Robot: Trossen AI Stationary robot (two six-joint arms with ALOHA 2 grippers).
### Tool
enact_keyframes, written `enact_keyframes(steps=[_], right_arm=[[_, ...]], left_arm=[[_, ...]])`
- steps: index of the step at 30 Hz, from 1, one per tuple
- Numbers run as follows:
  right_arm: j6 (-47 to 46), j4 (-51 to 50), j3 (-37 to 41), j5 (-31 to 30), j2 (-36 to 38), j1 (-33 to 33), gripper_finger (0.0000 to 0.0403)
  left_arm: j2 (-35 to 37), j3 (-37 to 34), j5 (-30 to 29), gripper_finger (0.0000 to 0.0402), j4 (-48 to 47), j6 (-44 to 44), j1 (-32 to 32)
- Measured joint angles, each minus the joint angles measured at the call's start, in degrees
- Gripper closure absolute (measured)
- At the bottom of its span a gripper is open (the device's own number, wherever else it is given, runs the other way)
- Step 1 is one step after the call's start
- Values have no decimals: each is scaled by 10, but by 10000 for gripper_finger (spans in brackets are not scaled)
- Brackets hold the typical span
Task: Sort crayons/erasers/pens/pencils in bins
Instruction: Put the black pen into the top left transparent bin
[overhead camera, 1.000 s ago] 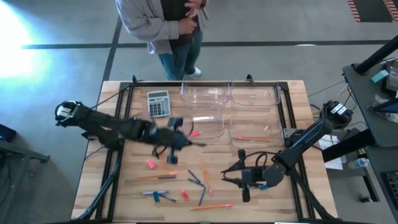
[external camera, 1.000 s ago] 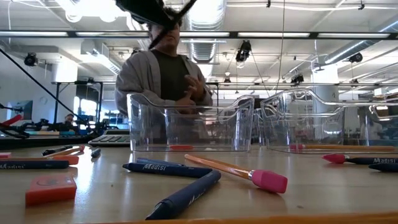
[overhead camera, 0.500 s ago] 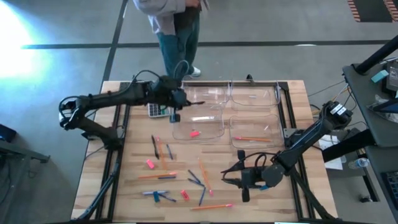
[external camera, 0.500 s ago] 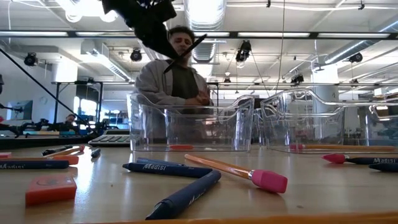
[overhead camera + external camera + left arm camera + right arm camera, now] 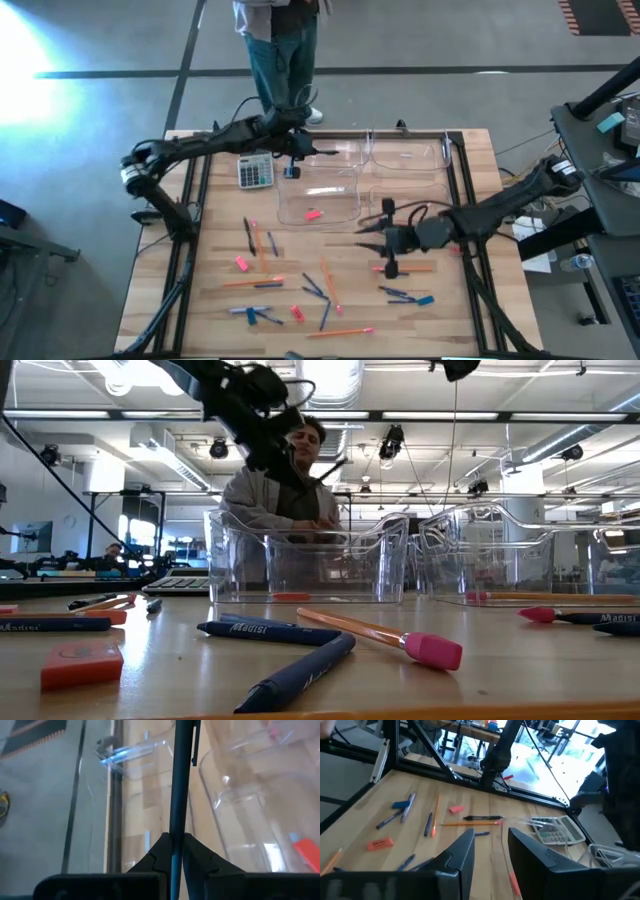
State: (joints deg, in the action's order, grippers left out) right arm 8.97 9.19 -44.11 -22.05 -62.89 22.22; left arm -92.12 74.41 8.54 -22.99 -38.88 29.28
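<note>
Strong glare whitens the floor (image 5: 60, 40) at the far left when I look down from overhead; my table (image 5: 220, 300) is evenly lit, with only faint shadows. From table height, ceiling lights (image 5: 150, 372) blaze and the windows behind are washed out; the nearest crayon (image 5: 295, 678) is soft, out of focus. Through my left wrist camera the bins (image 5: 240, 795) are blurred, with bright reflections on the clear plastic. My right wrist camera shows overexposed windows (image 5: 555, 745).
</note>
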Motion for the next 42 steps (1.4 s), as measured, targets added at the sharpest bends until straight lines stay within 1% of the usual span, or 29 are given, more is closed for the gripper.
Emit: enact_keyframes(steps=[5, 9, 14, 17, 22, 27, 31, 37, 42], right_arm=[[13, -40, 7, 1, 29, -9, 294], [55, -55, 11, -1, 39, -13, 294], [82, -57, 17, -3, 46, -49, 294], [81, -61, 22, 2, 52, -80, 294], [75, -59, 28, 53, 55, -129, 294], [65, -59, 32, 75, 54, -157, 294], [47, -60, 36, 76, 54, -162, 294], [30, -67, 39, 77, 54, -162, 294], [25, -72, 39, 77, 54, -162, 294]], left_arm=[[-60, 35, 2, 394, -4, -21, 13], [-97, 55, 3, 394, -3, -40, 27], [-132, 75, 3, 394, -3, -56, 52], [-140, 78, 3, 394, -2, -56, 68], [-144, 78, 3, 393, -19, -55, 79], [-144, 75, 15, 393, -34, -63, 82], [-144, 71, 17, 390, -33, -62, 82], [-144, 59, 24, 364, -34, -50, 81], [-144, 56, 24, 359, -29, -50, 81]])
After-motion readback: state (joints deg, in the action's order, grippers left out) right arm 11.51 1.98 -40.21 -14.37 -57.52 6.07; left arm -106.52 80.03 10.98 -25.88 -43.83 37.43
